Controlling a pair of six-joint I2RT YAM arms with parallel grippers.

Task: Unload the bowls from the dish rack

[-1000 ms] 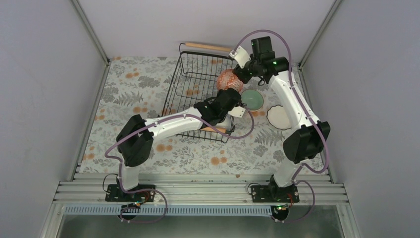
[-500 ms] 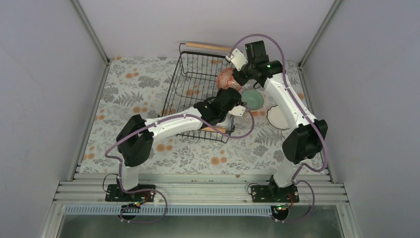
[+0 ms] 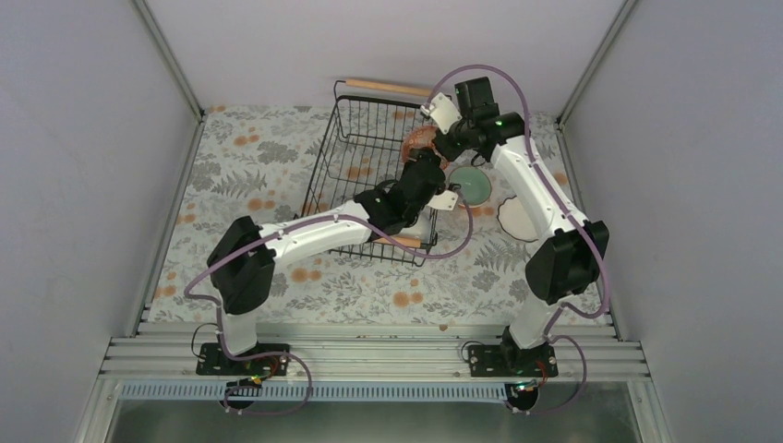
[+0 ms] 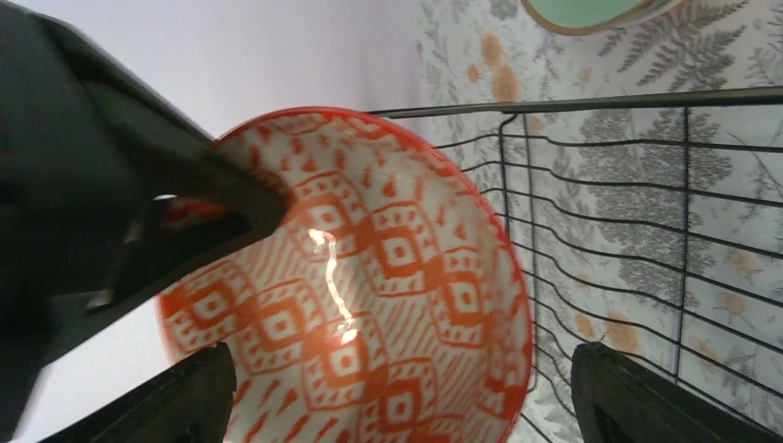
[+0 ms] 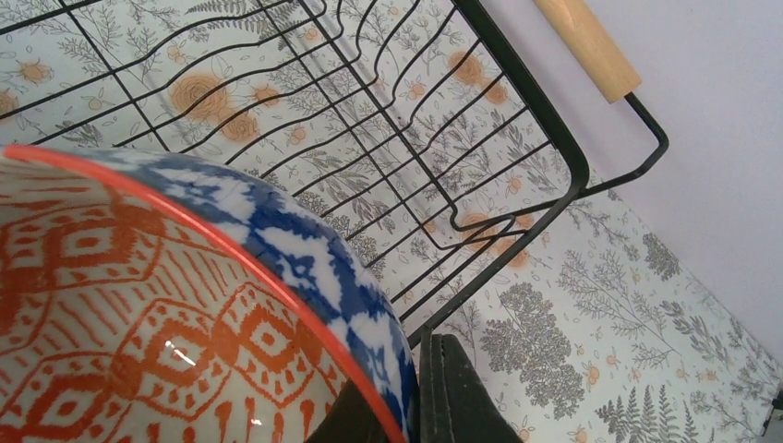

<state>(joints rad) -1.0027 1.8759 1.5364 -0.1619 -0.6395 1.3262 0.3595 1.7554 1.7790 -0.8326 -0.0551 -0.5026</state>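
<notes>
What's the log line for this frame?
left claw: open | right claw: shut on patterned bowl rim, over dish rack | on table: mint bowl, white bowl

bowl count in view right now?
3. A patterned bowl held at the rack's right edge by the right end effector; a green bowl on the table right of the rack; a white bowl further right. The arms may hide others.

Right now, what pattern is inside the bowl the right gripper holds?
The bowl has orange diamonds on white inside; the left wrist view shows it best.
</notes>
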